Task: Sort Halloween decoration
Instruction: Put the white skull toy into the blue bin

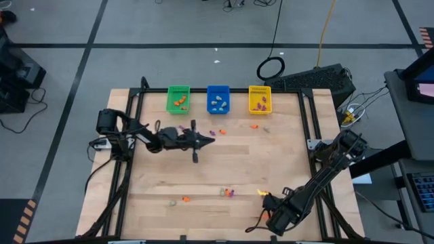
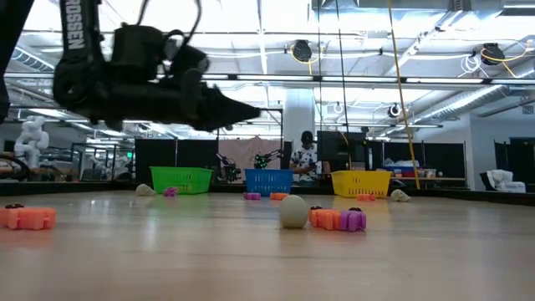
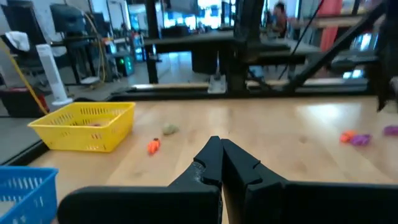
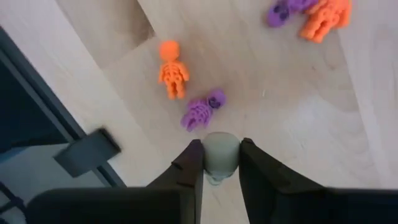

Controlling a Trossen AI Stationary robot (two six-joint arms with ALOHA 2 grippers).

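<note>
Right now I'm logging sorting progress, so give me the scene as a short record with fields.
left hand: shut, empty, above the table near the bins
right hand: closed on a pale trinket at the table's near edge
bins: green, blue, yellow, each holding trinkets
beside the grasp: orange skeleton, purple skeleton
</note>
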